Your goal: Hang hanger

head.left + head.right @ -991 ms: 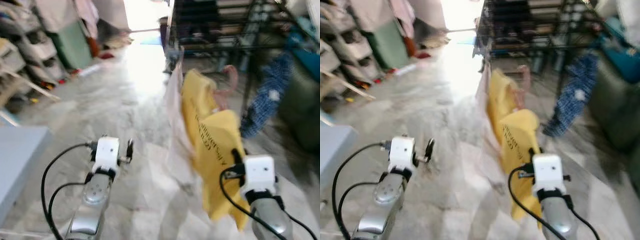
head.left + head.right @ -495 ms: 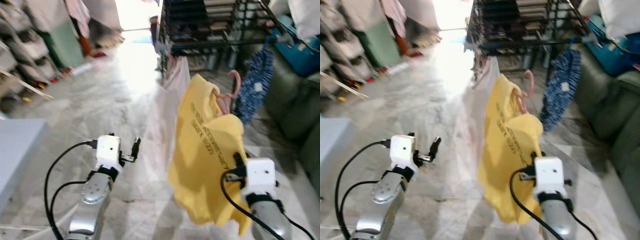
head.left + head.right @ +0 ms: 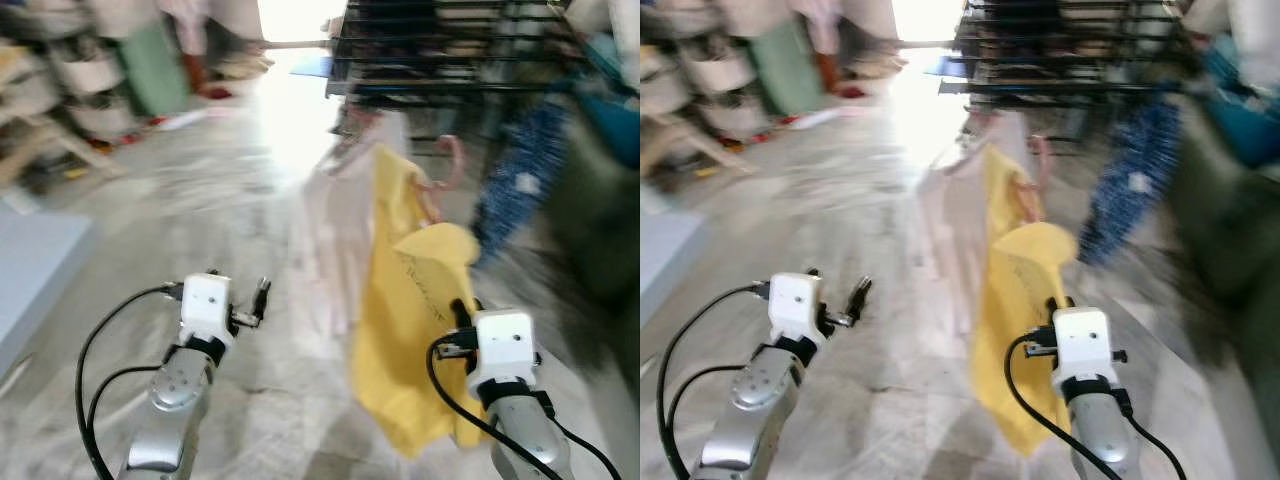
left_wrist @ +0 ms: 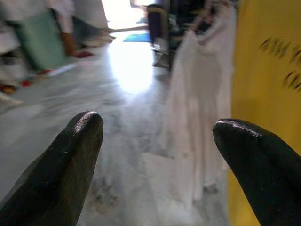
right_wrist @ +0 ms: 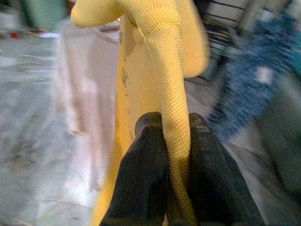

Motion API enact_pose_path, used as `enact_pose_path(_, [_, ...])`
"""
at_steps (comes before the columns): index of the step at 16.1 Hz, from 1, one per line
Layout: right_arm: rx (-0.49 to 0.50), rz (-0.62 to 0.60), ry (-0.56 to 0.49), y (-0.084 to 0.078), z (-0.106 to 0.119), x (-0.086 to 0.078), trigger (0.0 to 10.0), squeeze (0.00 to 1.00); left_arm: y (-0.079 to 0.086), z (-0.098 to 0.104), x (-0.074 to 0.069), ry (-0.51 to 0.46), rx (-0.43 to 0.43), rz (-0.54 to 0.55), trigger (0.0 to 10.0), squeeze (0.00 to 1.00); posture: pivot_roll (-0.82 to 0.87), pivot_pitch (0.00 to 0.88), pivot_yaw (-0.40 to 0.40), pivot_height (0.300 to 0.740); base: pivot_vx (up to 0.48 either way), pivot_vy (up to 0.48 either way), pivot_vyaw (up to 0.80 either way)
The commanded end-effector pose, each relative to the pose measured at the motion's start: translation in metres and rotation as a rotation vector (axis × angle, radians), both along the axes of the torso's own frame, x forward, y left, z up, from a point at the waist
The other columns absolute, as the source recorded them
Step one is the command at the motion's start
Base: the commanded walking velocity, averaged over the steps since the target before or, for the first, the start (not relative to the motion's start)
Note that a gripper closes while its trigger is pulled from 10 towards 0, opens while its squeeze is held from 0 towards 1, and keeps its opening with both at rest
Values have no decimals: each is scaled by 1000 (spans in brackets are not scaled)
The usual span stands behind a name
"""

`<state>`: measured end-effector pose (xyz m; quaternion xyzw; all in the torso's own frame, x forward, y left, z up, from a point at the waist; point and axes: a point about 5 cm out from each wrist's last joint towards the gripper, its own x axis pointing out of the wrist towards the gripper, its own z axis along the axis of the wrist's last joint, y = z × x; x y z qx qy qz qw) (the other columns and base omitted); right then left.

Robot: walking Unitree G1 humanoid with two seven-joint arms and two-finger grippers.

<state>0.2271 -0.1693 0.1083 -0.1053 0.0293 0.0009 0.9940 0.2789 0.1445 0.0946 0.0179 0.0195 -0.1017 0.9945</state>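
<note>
Pinching yellow shirt (image 5: 162, 70), right tool (image 5: 171, 127) raised.

Right pincer (image 5: 170, 136): low on the right, fingers (image 5: 146, 141) pinched on a fold of the shirt (image 3: 415, 330); shirt rises ahead of it.
Hanger (image 3: 452, 165): hook stands above the shirt's top, ahead of the right pincer.
Left pincer (image 3: 258, 298): low on the left, fingers (image 4: 82, 141) apart, well left of the shirt.
Pale garment (image 3: 335, 235): hangs just left of the shirt, between the two pincers and farther ahead.
Rack (image 3: 450, 60): behind both garments, far right.
Patterned garment (image 3: 515, 175): hangs right of the hanger, under the rack.
Shelves (image 3: 60, 90): far left.
Floor (image 3: 200, 190): open between shelves and rack.
</note>
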Motion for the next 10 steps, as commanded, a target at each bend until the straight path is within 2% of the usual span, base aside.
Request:
enact_pose_path(1, [-4,6,-53,-1,10,2,10000,0,-5,-1,-2,6,-4,-20,10000,0,-143,83,73,740,0,-277,800])
enact_pose_path(6, [-9,36,-55,-1,11,4,10000,0,-6,-2,-1,11,0,-23,10000,0,-146,81,70,740,0,-274,800])
enact_pose_path(10, [-4,121,-45,6,11,5,10000,0,-8,-4,-3,18,1,-28,10000,0,-146,84,69,740,0,-270,800])
